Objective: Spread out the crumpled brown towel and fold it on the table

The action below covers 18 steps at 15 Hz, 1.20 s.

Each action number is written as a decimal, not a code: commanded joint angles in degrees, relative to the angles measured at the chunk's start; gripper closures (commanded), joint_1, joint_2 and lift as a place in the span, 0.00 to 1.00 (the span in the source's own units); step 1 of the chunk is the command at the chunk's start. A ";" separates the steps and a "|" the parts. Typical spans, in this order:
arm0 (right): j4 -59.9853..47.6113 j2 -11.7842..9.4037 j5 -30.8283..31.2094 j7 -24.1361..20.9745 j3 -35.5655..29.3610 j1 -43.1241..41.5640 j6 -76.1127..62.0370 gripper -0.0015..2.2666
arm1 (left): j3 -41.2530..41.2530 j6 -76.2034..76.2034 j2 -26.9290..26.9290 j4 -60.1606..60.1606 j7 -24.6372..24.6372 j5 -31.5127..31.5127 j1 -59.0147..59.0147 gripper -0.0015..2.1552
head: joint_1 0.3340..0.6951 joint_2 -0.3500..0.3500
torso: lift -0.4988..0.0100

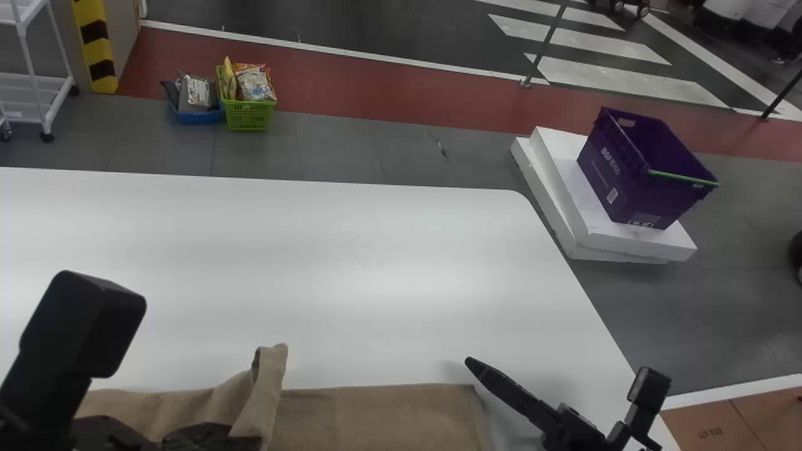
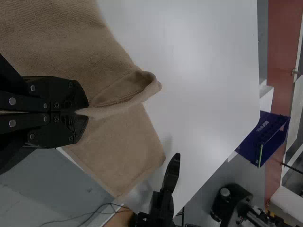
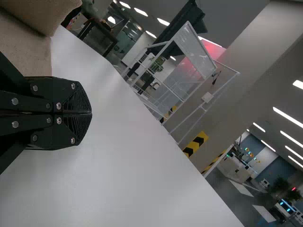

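The brown towel is spread on the white surface, partly flat, partly rumpled. A fold of it is pinched between the closed fingers of the left claw, with a loop of cloth raised at the fingertips. Just beyond the towel's right-hand end, the right claw is held with its fingers pressed together and nothing gripped. Whether the towel is doubled beneath the left claw cannot be told for certain
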 commanded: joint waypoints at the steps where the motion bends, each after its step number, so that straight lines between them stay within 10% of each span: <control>1: 1.61 -0.78 -0.12 -0.02 0.52 -0.31 -1.17 0.50 | -0.61 0.24 -0.32 2.27 0.63 0.01 -1.05 0.63 | 1.00 0.00 | 0.73; 6: 3.63 -1.22 0.23 -0.55 1.66 -1.36 -3.10 0.50 | -2.72 0.24 -0.32 4.21 1.69 0.71 -1.31 0.63 | 1.00 0.00 | 0.73; 8: 3.80 -1.22 0.23 -0.90 2.63 -1.54 -3.10 0.50 | -2.36 0.24 -0.32 5.00 2.48 3.52 -1.49 0.03 | 1.00 0.00 | 0.73; 14: 0.11 0.63 0.23 -0.98 4.04 -0.75 0.06 0.50 | 3.17 0.24 -0.32 3.68 2.57 13.01 -2.89 0.03 | 1.00 0.00 | 0.73; 15: -1.91 0.80 0.23 -0.98 4.04 -0.13 1.64 0.46 | 4.75 0.24 -0.32 3.41 2.57 13.01 -3.51 0.03 | 1.00 0.00 | 0.73; 17: -8.06 1.73 0.15 -0.98 4.21 1.98 5.69 0.02 | 8.62 0.24 -0.32 0.51 5.20 13.19 -3.86 0.03 | 1.00 0.00 | 0.73; 18: -10.79 1.73 -0.12 -0.98 4.12 2.68 8.32 0.00 | 10.56 0.24 -0.32 -1.42 5.82 13.45 -3.77 0.03 | 1.00 0.00 | 0.73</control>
